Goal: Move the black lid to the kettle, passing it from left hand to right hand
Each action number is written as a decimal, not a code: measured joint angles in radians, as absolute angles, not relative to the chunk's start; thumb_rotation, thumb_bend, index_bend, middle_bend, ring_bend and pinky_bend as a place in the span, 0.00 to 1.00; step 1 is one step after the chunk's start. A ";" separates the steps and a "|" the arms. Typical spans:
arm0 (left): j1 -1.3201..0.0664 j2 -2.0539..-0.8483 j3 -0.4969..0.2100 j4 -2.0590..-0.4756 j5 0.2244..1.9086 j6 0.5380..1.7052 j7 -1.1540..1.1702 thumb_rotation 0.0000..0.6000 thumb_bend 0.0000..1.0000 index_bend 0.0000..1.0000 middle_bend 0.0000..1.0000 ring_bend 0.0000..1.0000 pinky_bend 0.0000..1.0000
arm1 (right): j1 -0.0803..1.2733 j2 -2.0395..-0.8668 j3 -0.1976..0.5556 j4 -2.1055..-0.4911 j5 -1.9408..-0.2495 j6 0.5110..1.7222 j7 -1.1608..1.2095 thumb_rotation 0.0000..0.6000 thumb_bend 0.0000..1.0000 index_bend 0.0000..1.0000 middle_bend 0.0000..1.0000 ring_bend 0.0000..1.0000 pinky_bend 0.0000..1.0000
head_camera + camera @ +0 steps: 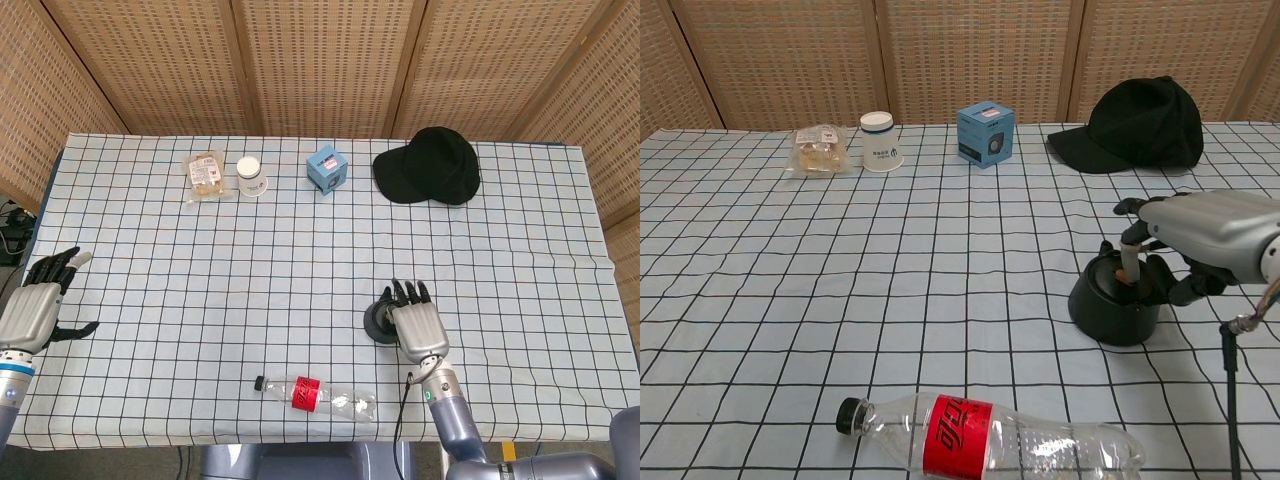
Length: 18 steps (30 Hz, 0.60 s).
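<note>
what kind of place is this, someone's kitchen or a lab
Likely a lab or test setup, not a kitchen: woven screens wall off a table with a checked cloth, where unrelated things lie spread out, like a cap and a bottle.

A clear plastic bottle with a red label [985,441] lies on its side at the desk's near edge — far back sit a snack packet [819,148], white paper cup [880,141], blue box [986,133] and black cap [1136,125].

checked table [200,300] — kettle [1115,305], bottle [990,445], cap [430,165]
</note>
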<state>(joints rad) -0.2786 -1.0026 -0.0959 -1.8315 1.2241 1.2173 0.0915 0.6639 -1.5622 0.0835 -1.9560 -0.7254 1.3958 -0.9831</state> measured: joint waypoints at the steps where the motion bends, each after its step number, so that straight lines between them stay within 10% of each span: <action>1: -0.279 -1.002 -0.096 -1.831 1.224 1.216 0.091 1.00 0.19 0.10 0.00 0.00 0.00 | 0.664 -1.564 0.083 -1.954 -0.725 1.395 -0.983 1.00 0.93 0.48 0.04 0.00 0.00; 13: -0.279 -1.000 -0.098 -1.827 1.223 1.217 0.080 1.00 0.19 0.10 0.00 0.00 0.00 | 0.660 -1.546 0.081 -1.978 -0.778 1.453 -1.002 1.00 0.90 0.47 0.04 0.00 0.00; 18: -0.279 -1.005 -0.099 -1.824 1.220 1.219 0.085 1.00 0.19 0.10 0.00 0.00 0.00 | 0.631 -1.487 0.067 -2.053 -0.866 1.516 -0.993 1.00 0.63 0.38 0.02 0.00 0.00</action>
<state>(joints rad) -0.2787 -1.0048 -0.0986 -1.8243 1.2203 1.2193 0.0850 0.6307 -1.4873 0.0674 -2.0531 -0.8658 1.5162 -0.9925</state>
